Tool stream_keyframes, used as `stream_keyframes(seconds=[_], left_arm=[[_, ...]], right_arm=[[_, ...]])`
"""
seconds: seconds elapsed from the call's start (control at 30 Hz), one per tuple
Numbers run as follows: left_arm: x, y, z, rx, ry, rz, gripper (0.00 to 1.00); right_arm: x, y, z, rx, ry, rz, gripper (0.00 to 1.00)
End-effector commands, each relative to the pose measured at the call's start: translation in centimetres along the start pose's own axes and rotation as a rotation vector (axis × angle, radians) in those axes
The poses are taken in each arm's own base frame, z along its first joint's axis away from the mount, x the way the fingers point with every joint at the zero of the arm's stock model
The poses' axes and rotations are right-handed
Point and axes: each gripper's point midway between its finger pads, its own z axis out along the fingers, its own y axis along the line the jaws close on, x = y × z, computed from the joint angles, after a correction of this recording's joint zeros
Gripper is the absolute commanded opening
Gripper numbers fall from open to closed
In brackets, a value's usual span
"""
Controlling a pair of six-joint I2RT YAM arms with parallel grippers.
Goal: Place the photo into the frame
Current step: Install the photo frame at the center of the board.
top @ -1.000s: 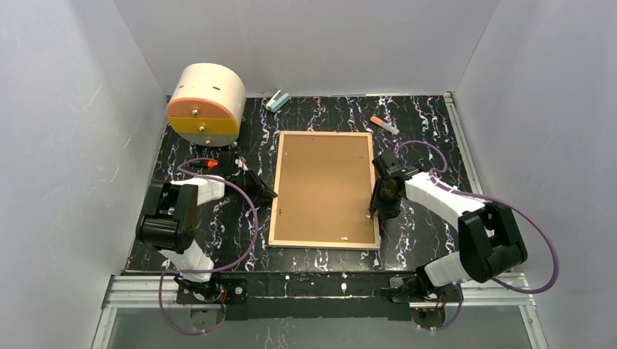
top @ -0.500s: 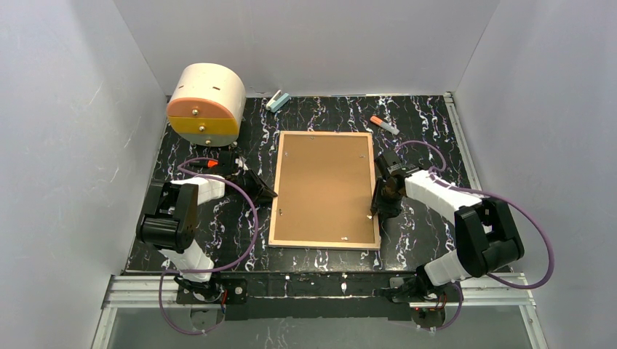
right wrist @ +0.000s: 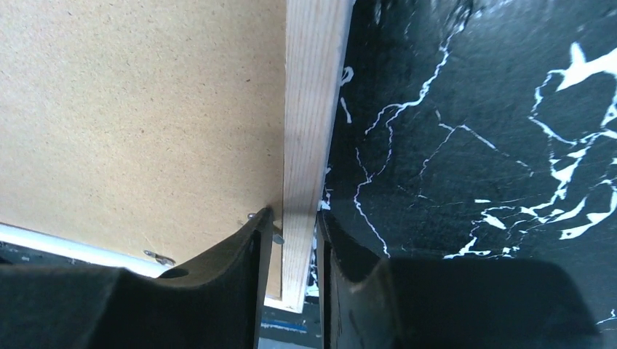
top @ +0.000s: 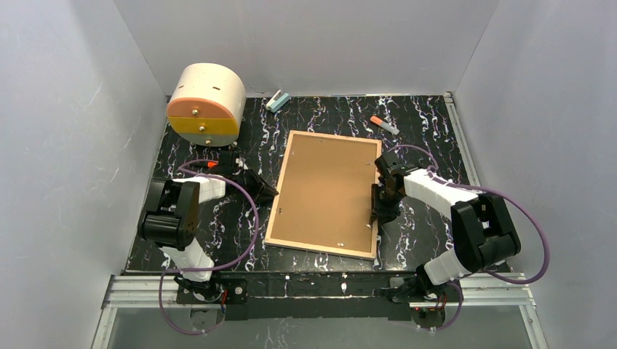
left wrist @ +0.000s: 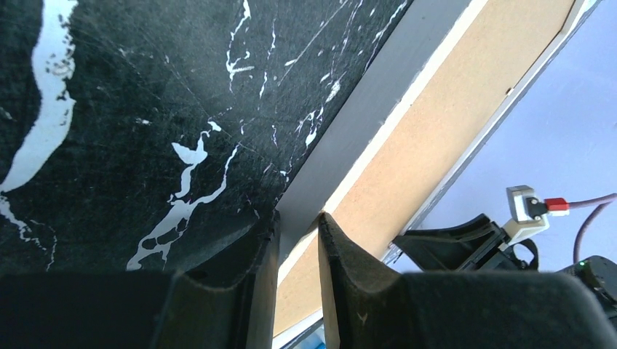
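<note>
- The frame [top: 320,250] is lying face down in the middle of the table [top: 422,145], with its brown backing board [top: 324,193] facing up. Its long axis is running away from me, slightly skewed.
- The right gripper [right wrist: 291,233] is straddling the right rim towards the near corner. Its fingers are set narrow, one on the board side and one on the table side, and I cannot tell whether they are biting yet.
- The left gripper [left wrist: 295,233] is sitting at the left rim about halfway along, set narrow, and it looks to be pinching that edge.
- I am judging that the frame is lying between the two arms, each one on its own long side.
- I am not seeing the photo anywhere.
</note>
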Motion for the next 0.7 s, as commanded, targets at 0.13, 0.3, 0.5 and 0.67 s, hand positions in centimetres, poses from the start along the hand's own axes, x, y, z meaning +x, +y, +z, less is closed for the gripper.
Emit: stream_keyframes(seconds=[0.13, 0.3, 0.5, 0.67], left_arm=[[2.5, 6.6, 1.7, -0.229, 0.031, -0.106, 0.0], [1.3, 5.2, 1.6, -0.207, 0.02, -0.022, 0.0], [-0.9, 0.8, 2.4, -0.114, 0.045, 0.153, 0.0], [-2.3, -2.7, 4.3, -0.055, 0.064, 0.277, 0.01]], right_arm=[[2.6, 3.5, -0.1, -0.216, 0.134, -0.046, 0.32], [1.1, 5.0, -1.1, -0.28, 0.049, -0.018, 0.36], [0.1, 7.8, -1.6, -0.45, -0.021, 0.072, 0.43], [-1.1, 9.1, -1.3, -0.51, -0.048, 0.065, 0.5]])
